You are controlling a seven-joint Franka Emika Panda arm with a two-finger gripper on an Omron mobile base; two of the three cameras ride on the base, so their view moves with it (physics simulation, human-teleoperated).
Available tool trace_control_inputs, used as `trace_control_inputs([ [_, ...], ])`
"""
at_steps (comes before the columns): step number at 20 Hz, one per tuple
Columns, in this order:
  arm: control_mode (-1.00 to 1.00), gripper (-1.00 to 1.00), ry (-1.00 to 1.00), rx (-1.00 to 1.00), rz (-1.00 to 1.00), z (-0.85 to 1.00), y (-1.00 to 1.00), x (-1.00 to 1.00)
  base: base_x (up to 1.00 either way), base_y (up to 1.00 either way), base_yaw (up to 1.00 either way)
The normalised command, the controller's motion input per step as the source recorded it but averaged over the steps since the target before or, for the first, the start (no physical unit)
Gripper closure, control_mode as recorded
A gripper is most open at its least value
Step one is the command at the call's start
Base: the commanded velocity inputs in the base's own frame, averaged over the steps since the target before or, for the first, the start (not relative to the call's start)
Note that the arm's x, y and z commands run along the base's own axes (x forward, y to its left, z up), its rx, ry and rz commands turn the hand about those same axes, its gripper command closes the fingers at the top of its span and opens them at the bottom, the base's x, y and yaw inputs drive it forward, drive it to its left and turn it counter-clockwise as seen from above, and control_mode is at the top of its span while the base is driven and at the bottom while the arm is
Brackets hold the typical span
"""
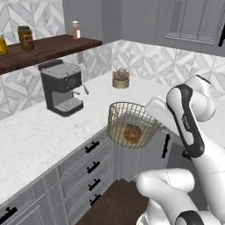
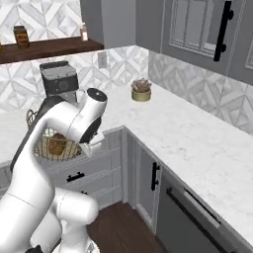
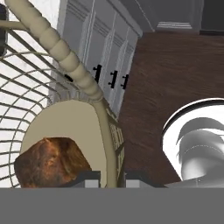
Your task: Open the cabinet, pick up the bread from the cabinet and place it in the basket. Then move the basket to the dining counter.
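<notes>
Basket (image 1: 132,124): centre frame, lifted off the bench (image 1: 39,132) edge, above the drawers. My jaws (image 3: 113,177) closed tight on its wall (rim beside them). Bread (image 1: 132,132): resting on the basket's base.

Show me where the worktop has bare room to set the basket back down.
The basket, bread inside, hangs off the worktop edge, held at its rim. Widest bare patch: in front of the coffee machine, toward the drawers. Also free: the marble right of the plant, along the wall. Crowded: the corner between machine and plant.
</notes>
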Motion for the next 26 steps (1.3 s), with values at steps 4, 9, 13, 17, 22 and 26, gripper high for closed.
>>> trace_control_inputs([
  [4,1.0,1.0,0.0,0.0,0.0,0.0,0.0,0.0,-0.43,-0.53,-0.64],
  [9,1.0,1.0,0.0,0.0,0.0,0.0,0.0,0.0,-0.29,-0.54,-0.67],
  [13,1.0,1.0,0.0,0.0,0.0,0.0,0.0,0.0,-0.01,-0.4,-0.65],
  [17,1.0,1.0,0.0,0.0,0.0,0.0,0.0,0.0,0.02,-0.33,-0.65],
  [22,1.0,1.0,0.0,0.0,0.0,0.0,0.0,0.0,0.07,-0.23,-0.63],
  [26,1.0,1.0,0.0,0.0,0.0,0.0,0.0,0.0,0.0,-0.34,-0.67],
])
